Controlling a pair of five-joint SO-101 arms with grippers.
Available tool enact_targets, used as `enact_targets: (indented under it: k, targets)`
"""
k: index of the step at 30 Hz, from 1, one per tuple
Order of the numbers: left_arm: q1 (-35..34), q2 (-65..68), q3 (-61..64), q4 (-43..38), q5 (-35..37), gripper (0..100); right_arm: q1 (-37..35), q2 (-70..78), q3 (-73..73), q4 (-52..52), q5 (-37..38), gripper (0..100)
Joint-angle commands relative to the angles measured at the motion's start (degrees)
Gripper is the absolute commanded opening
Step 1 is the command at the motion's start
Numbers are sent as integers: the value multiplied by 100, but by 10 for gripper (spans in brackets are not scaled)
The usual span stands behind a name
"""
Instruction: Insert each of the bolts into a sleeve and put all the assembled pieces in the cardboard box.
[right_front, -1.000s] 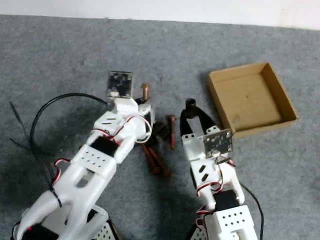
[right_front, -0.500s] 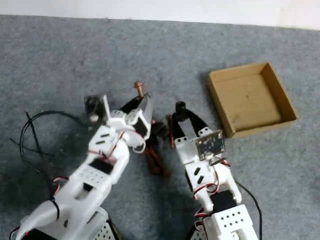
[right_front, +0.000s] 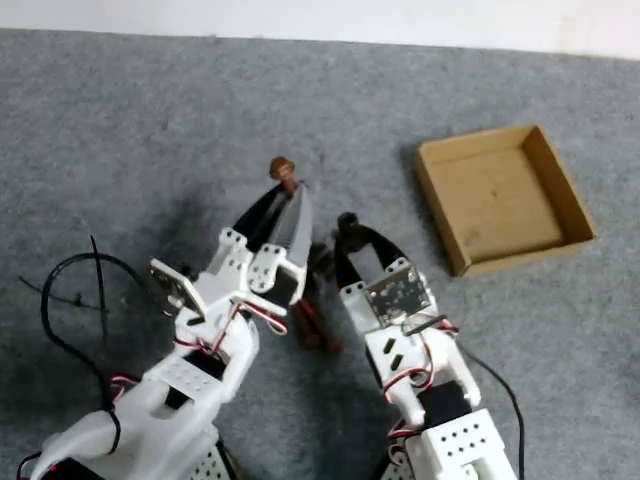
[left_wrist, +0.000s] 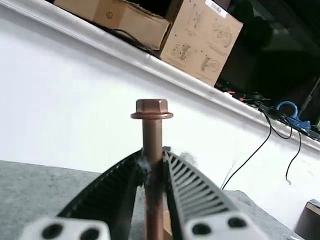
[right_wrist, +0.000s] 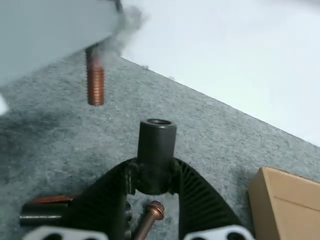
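While raised over the grey felt-covered bench (right_front: 120, 120), pinches in the left hand (right_front: 285, 195) a copper-coloured hex-headed metal bolt (right_front: 281, 168), closed tight on the shank just below the flanged head. Viewed from the left wrist, shows that hand (left_wrist: 152, 160) narrowed to the width of the shank, with ribbed fingers (left_wrist: 115, 190) pressing on either side and the bolt (left_wrist: 152, 130) upright, head uppermost and clear of the fingertips. Clamps in the right hand (right_front: 350, 238) a short black cylindrical metal sleeve (right_front: 347, 222), closed on its lower part and leaving the open bore facing up. Viewed from the right wrist, shows the hand (right_wrist: 154, 176) hugging the sleeve (right_wrist: 157, 142), upright, and beyond it the threaded end of the bolt (right_wrist: 95, 85) hanging in the air, apart from the sleeve and off to one side of the bore rather than over it. From the high view, puts the bolt head at about ten o'clock from the sleeve, near but not touching. Keeps a loose heap of further copper bolts and black sleeves (right_front: 312, 320) lying on the bench at about six o'clock from the two hands, between the arms, with one loose bolt (right_wrist: 150, 215) lying just under the right hand. Sets the shallow open brown cardboard box (right_front: 500, 195) at about three o'clock from the sleeve, well apart, its bare floor showing, and catches one corner of it (right_wrist: 285, 200) from the right wrist.
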Motion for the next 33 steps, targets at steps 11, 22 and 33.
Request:
enact_targets:
  k: [11, 22, 33]
  targets:
    - [233, -180, -84, -158, -18, 6, -382, -66, 690, 207, 202, 5]
    - [532, -171, -31, -132, -18, 6, -382, -75, 690, 233, 378, 5]
    - [549, -145, -22, -123, -9, 6, -382, -75, 690, 242, 378, 5]
